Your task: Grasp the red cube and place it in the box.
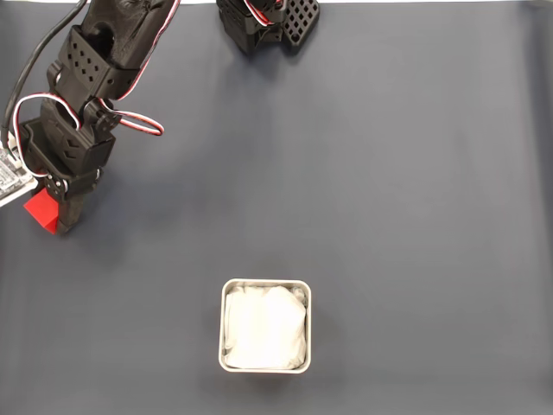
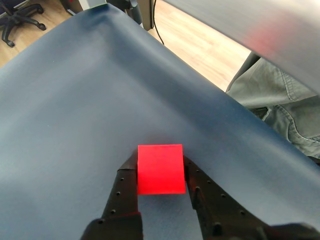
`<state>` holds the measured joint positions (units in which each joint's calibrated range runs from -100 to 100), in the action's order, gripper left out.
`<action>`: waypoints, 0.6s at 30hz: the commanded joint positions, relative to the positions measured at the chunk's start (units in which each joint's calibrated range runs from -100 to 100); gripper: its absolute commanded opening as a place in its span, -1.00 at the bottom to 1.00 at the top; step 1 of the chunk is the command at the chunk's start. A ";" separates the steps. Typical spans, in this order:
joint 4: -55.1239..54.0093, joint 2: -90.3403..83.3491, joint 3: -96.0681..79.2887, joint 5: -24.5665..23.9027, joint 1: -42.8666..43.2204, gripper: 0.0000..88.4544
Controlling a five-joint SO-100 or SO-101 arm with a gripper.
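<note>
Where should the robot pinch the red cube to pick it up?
On its two flat opposite sides, coming down from above. In the wrist view the red cube already sits squarely between the fingers, whose flat faces meet those sides, so the grip should not slip.

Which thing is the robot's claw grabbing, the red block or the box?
The red cube, squeezed between the gripper fingers; the box sits apart.

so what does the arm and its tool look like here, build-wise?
Matte black plastic arm made of blocky segments, some faces perforated with rows of small round holes. Loose red, white and black wires loop along its side. The tool has two black fingers dotted with small holes. A second black perforated part sits at the fixed view's top edge.
</note>
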<state>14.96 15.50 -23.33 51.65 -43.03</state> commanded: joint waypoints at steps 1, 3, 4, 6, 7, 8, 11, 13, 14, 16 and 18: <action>-0.61 -0.86 2.25 0.73 0.63 -0.67; -0.61 -0.94 2.34 0.93 0.63 -0.70; -0.61 -1.03 2.34 0.98 0.63 -0.71; -0.53 -1.20 2.34 1.07 0.63 -0.71; -0.53 -1.29 2.34 1.07 0.63 -0.71; -0.53 -1.46 2.34 1.12 0.70 -0.72; -0.45 -2.07 2.34 1.32 0.84 -0.72; -0.45 -2.85 2.34 1.47 1.05 -0.72; -0.45 -3.28 2.34 1.56 1.12 -0.72; 0.04 -4.50 2.34 1.76 1.48 -0.73; 0.78 -6.06 2.25 2.05 2.05 -0.73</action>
<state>14.96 14.98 -23.33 53.06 -42.14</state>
